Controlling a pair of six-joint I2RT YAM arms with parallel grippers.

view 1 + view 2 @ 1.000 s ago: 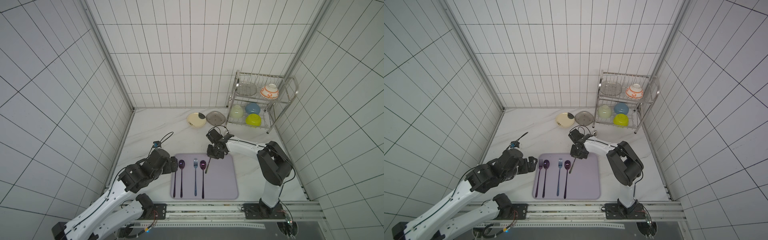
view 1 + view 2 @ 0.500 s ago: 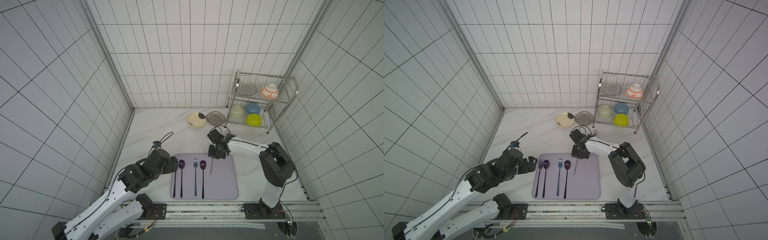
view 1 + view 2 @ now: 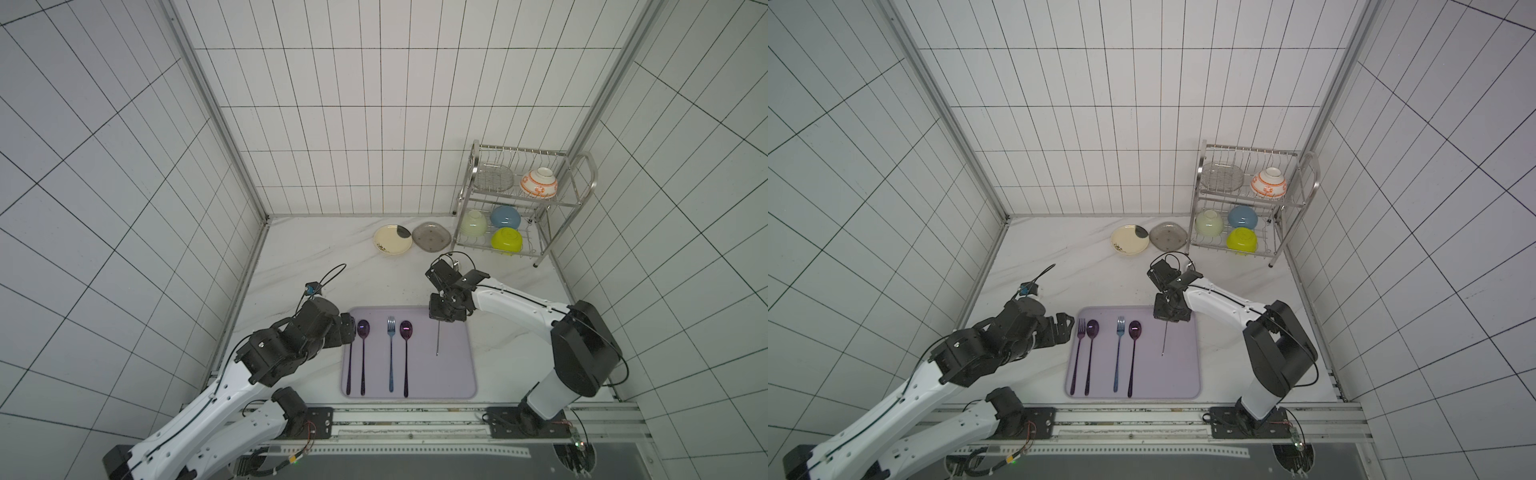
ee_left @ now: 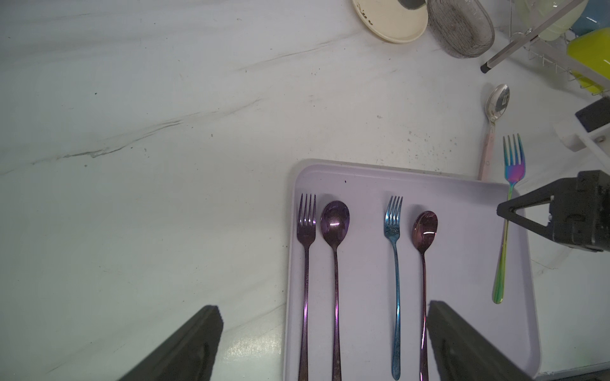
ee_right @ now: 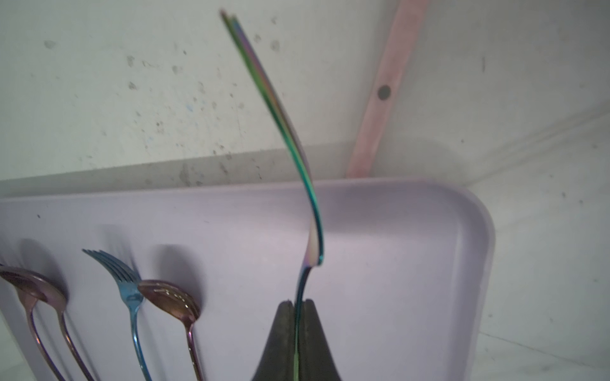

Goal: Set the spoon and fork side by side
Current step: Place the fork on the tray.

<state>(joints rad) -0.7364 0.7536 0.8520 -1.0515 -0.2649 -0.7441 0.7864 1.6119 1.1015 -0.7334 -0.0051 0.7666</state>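
Lilac tray (image 4: 462, 280): two forks (image 4: 306, 227), two spoons (image 4: 335, 221) (paired), third rainbow fork (image 4: 502, 260) in pinch of right gripper (image 5: 298, 301); left gripper (image 4: 321, 308) spread.

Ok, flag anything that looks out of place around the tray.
The pink-handled spoon lies off the tray on the counter, its handle end at the tray's far rim. The rainbow fork, shut in the right hand, overhangs that same rim with its tines. The two fork-spoon pairs on the tray lie straight.

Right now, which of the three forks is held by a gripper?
The rainbow fork: the right gripper pinches its handle. The purple fork and blue fork lie loose on the tray.
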